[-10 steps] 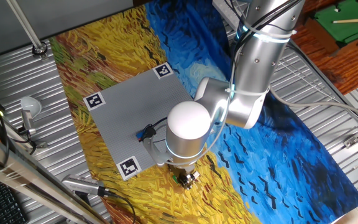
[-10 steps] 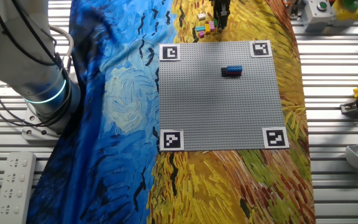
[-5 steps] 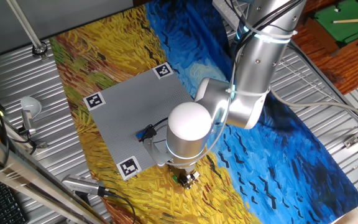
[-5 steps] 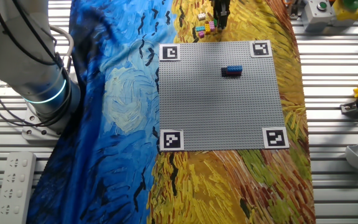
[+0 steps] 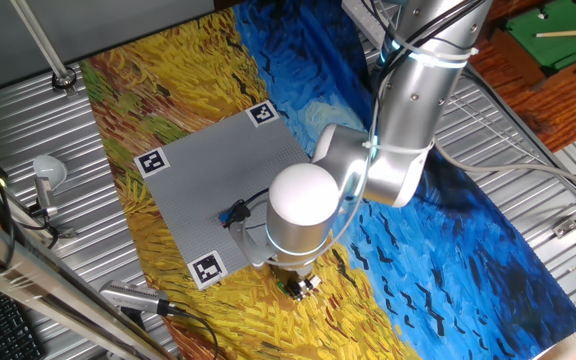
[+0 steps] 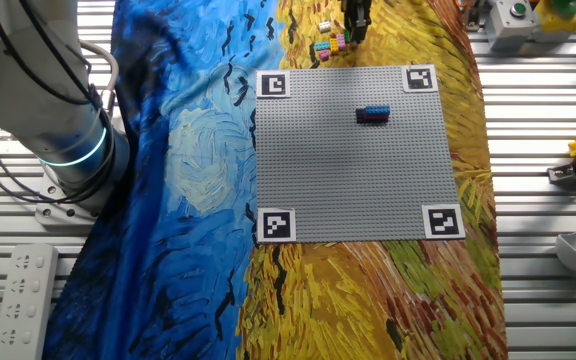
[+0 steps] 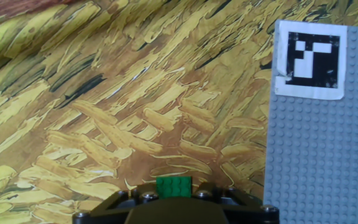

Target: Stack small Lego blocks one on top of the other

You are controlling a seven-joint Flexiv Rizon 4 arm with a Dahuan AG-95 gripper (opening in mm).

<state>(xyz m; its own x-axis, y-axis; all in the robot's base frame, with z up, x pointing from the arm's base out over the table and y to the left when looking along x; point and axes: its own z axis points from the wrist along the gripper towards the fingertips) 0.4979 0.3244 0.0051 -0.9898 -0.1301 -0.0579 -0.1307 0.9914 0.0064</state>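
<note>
My gripper [image 7: 174, 198] was down at the cloth, fingers pinching a green block [image 7: 173, 185] (pile just beside); stacking could follow.

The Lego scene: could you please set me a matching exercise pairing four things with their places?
Things:
1. green block
2. blue block
3. pink and yellow blocks
4. black-and-white tag

Places:
a. on the baseplate, away from its corners
b. at a baseplate corner
c. on the painted cloth, beside the baseplate
d. at the bottom edge of the hand view

Pairs: 1-d, 2-a, 3-c, 4-b
</note>
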